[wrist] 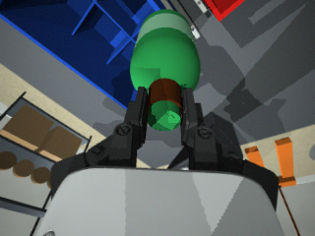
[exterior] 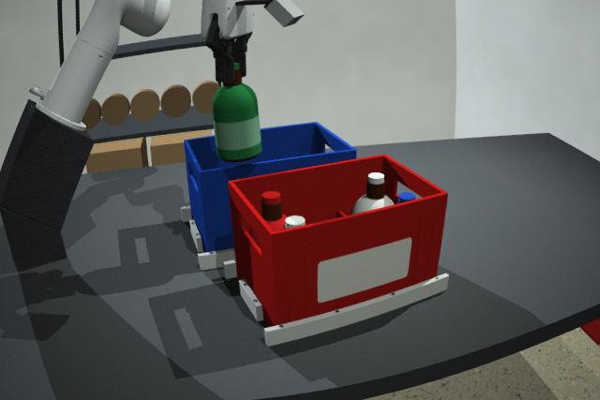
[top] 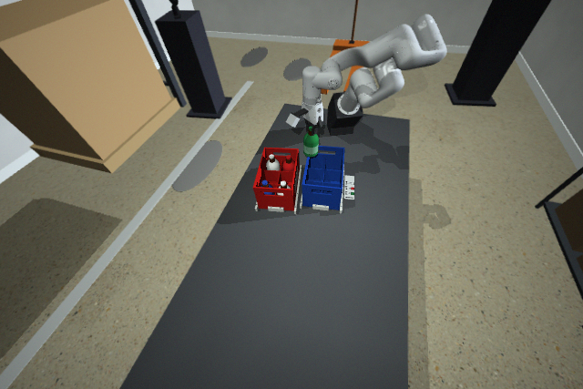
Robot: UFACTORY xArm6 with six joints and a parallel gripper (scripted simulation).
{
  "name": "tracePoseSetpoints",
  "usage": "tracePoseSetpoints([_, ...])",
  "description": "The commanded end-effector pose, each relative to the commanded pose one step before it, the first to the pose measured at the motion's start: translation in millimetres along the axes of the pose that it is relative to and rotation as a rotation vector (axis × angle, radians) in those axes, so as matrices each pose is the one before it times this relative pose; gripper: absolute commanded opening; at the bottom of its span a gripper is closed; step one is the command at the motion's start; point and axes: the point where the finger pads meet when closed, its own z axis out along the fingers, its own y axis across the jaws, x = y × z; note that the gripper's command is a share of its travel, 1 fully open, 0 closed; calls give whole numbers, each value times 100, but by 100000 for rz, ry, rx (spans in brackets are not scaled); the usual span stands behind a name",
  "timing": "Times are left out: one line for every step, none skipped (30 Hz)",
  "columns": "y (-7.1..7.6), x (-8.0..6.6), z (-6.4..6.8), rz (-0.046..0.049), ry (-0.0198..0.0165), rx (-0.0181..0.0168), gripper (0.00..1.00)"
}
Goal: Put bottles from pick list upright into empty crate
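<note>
My gripper point(exterior: 232, 68) is shut on the neck of a green bottle point(exterior: 236, 122) with a pale green label and holds it upright in the air. The bottle hangs over the near-arm edge of the blue crate point(exterior: 262, 173), its base above the rim. In the wrist view the fingers clamp the brown neck under the green cap, with the blue crate point(wrist: 94, 39) below. The red crate point(exterior: 338, 235) beside it holds a red-capped bottle point(exterior: 271, 204), a white-capped one point(exterior: 293, 221), a white bottle point(exterior: 373, 194) and a blue-capped one point(exterior: 406, 196). The pick list point(top: 349, 188) lies to the right of the blue crate.
The arm's dark base block point(top: 344, 118) stands behind the crates. Both crates point(top: 322, 178) sit in white holders on the dark table. Shelving with boxes and rolls point(exterior: 145, 105) is behind the table.
</note>
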Motion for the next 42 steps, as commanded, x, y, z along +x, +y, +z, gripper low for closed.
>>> tracePoseSetpoints([-276,-687,-118,-122,290,-120,0])
tracePoseSetpoints([-63,-190,0,0,-1,0,0])
tracePoseSetpoints([-67,-197,-4,0,0,0,0])
tracePoseSetpoints([-63,-190,0,0,-1,0,0])
tracePoseSetpoints([-63,-190,0,0,-1,0,0])
tracePoseSetpoints([-63,-190,0,0,-1,0,0])
tracePoseSetpoints([-63,-190,0,0,-1,0,0])
tracePoseSetpoints([-63,-190,0,0,-1,0,0])
tracePoseSetpoints([-63,-190,0,0,-1,0,0])
tracePoseSetpoints([-63,-190,0,0,-1,0,0])
tracePoseSetpoints([0,0,0,0,0,0,0])
tracePoseSetpoints([0,0,0,0,0,0,0])
tracePoseSetpoints([-74,-236,3,0,-2,1,0])
tracePoseSetpoints([-79,-241,-4,0,0,0,0])
tracePoseSetpoints([-73,-230,0,0,-1,0,0])
tracePoseSetpoints([-22,-80,0,0,0,0,0])
tracePoseSetpoints([-5,-34,0,0,0,0,0])
tracePoseSetpoints([0,-19,3,0,-1,0,0])
tracePoseSetpoints([-1,-12,-1,0,0,0,0])
tracePoseSetpoints([1,1,-1,0,0,0,0])
tracePoseSetpoints([2,7,-1,0,0,0,0])
tracePoseSetpoints([3,6,0,0,0,0,0])
tracePoseSetpoints([5,5,2,0,-1,0,0])
tracePoseSetpoints([3,-5,-1,0,0,0,0])
tracePoseSetpoints([3,-4,0,0,0,0,0])
tracePoseSetpoints([3,0,0,0,0,0,0])
tracePoseSetpoints([3,4,-1,0,0,0,0])
tracePoseSetpoints([0,0,0,0,0,0,0])
tracePoseSetpoints([0,0,0,0,0,0,0])
tracePoseSetpoints([-1,-2,6,13,-21,7,0])
tracePoseSetpoints([1,3,-3,-2,12,-4,0])
tracePoseSetpoints([9,1,-4,-11,10,-3,0])
tracePoseSetpoints([3,3,0,0,0,0,0])
tracePoseSetpoints([3,5,0,0,0,0,0])
tracePoseSetpoints([3,5,0,0,0,0,0])
tracePoseSetpoints([3,4,0,0,0,0,0])
tracePoseSetpoints([3,3,0,0,0,0,0])
tracePoseSetpoints([3,2,0,0,0,0,0])
tracePoseSetpoints([2,2,0,0,0,0,0])
tracePoseSetpoints([2,3,0,0,0,0,0])
tracePoseSetpoints([2,3,0,0,0,0,0])
tracePoseSetpoints([2,3,0,0,0,0,0])
